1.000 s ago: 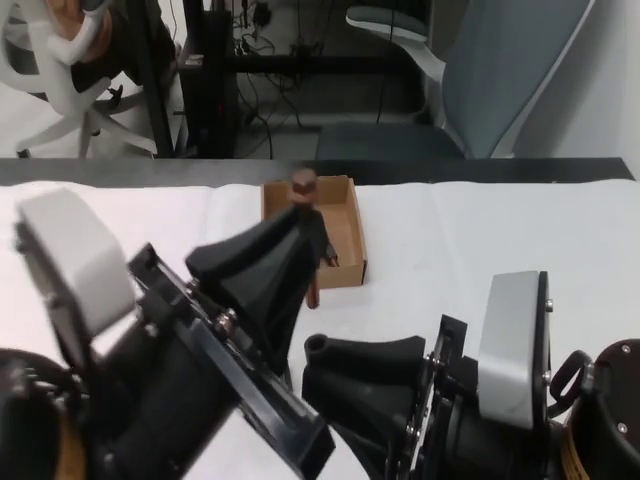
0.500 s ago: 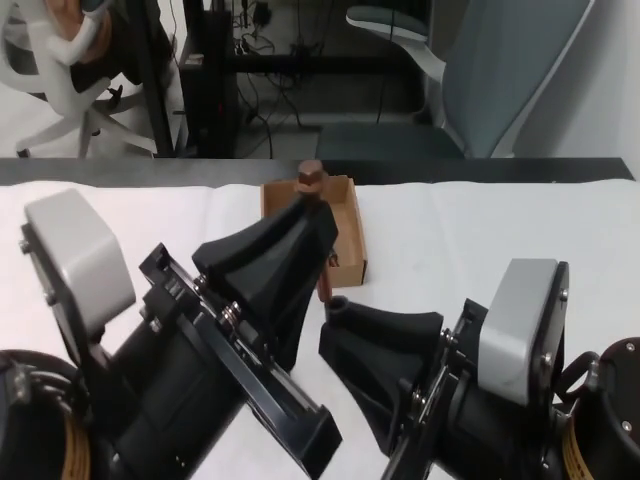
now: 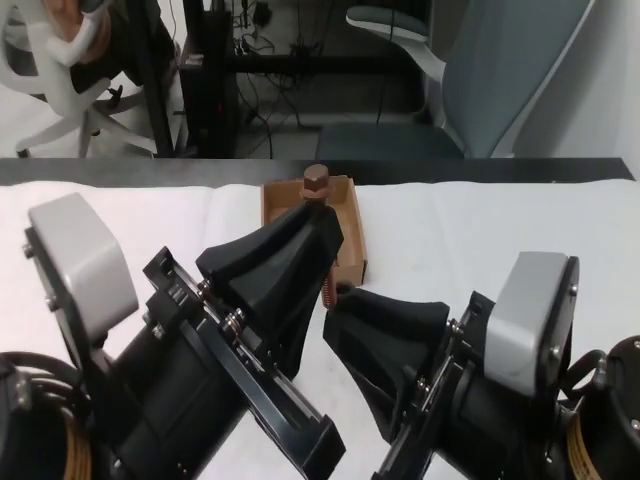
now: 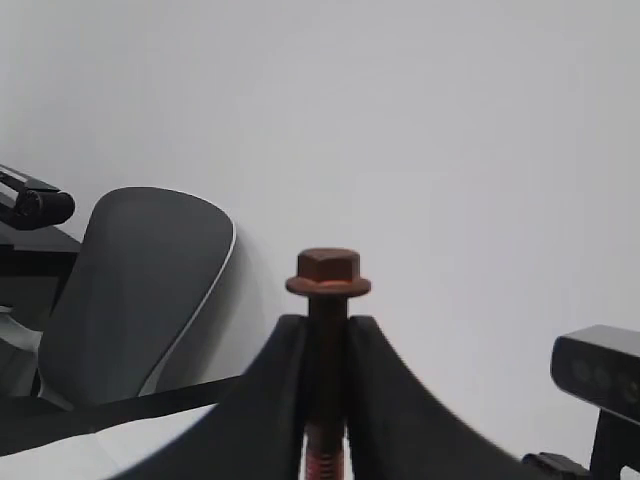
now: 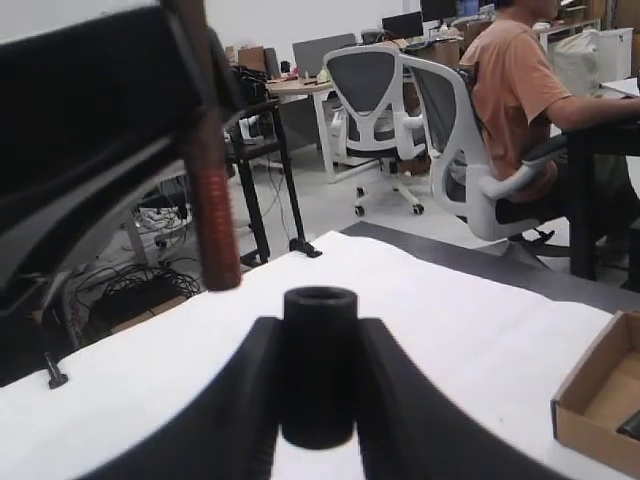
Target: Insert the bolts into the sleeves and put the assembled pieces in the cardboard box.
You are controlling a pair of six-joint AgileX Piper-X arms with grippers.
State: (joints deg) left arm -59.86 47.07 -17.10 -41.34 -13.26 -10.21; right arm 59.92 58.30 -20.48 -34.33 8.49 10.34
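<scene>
Nearest the camera in the high view, both arms sit low, with their grippers pointing away toward 12 o'clock. Left gripper is clenched on a rusty brown hex-head flanged bolt. The shank is pinched between the fingers, the head pokes out above them, and the threaded end hangs below. The left wrist view confirms it: the gripper is tight on the bolt, long axis upright, head up. Right gripper is just beside it at about 4 o'clock of the left one, grasping a short black cylindrical sleeve with the fingers snug on both sides. The sleeve stands upright with its bore open on top. Key relation: in the high view the bolt's threaded tip hangs close to the sleeve mouth at about its 11 o'clock, a little higher, not touching and not yet over the bore. The two axes look roughly parallel, so the coming move likely needs a small sideways shift to line them up, then a straight push down. Both pieces are held above the white-covered table. Farther off at 12 o'clock, the open brown cardboard box sits on the table near its far edge, well past the grippers.
</scene>
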